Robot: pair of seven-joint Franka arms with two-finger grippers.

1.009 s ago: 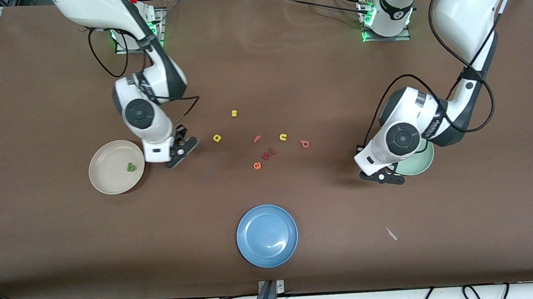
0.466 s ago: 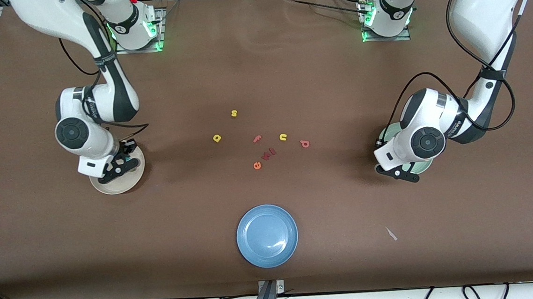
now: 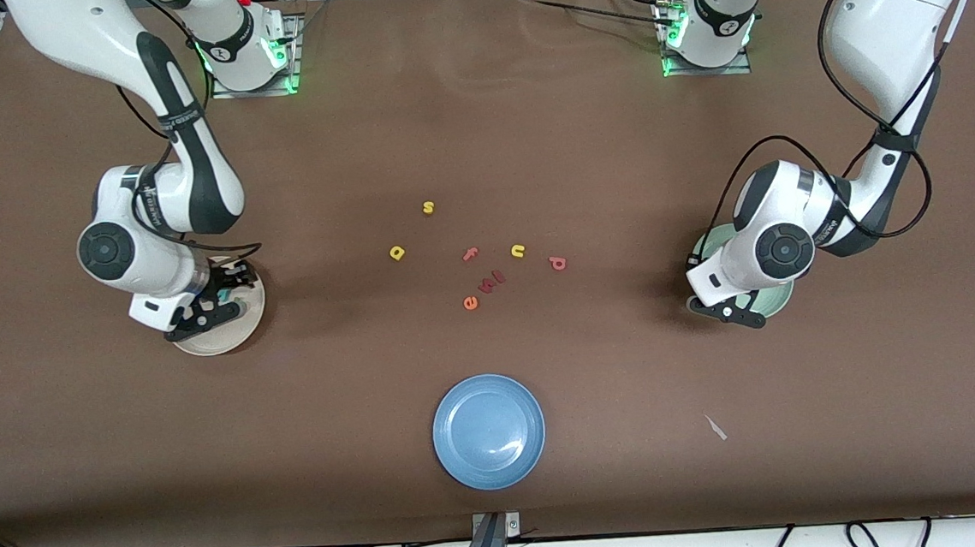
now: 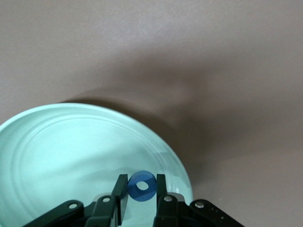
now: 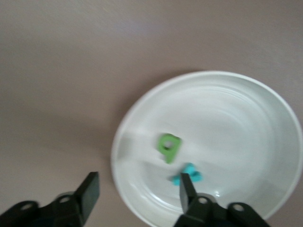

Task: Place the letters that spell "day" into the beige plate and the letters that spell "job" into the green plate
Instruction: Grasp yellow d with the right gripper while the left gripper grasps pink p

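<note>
My right gripper [image 3: 213, 304] [image 5: 139, 184] hangs open low over the beige plate [image 3: 220, 347] [image 5: 236, 109]. In that plate lie the olive-green letter [image 5: 169, 147] and the teal "y" [image 5: 186, 175], the "y" just past one fingertip. My left gripper [image 3: 735, 311] [image 4: 142, 187] is shut on the blue ring "o" [image 4: 142, 185] above the green plate [image 3: 779, 298] [image 4: 71, 146]. The yellow round-bowled letter [image 3: 398, 252] and the pinkish-red bowl-and-stem letter [image 3: 557, 263] lie on the table's middle.
A yellow "s" [image 3: 428, 207], pink "f" [image 3: 470, 254], yellow "u" [image 3: 518, 251], a dark red piece [image 3: 495, 280] and orange-red "e" [image 3: 470, 303] lie mid-table. A blue plate [image 3: 488, 430] sits nearer the front camera. A white scrap [image 3: 715, 427] lies toward the left arm's end.
My right gripper swung from beside the beige plate to over it, opened, and the teal "y" now lies in the plate. My left gripper moved farther over the green plate, still holding the "o".
</note>
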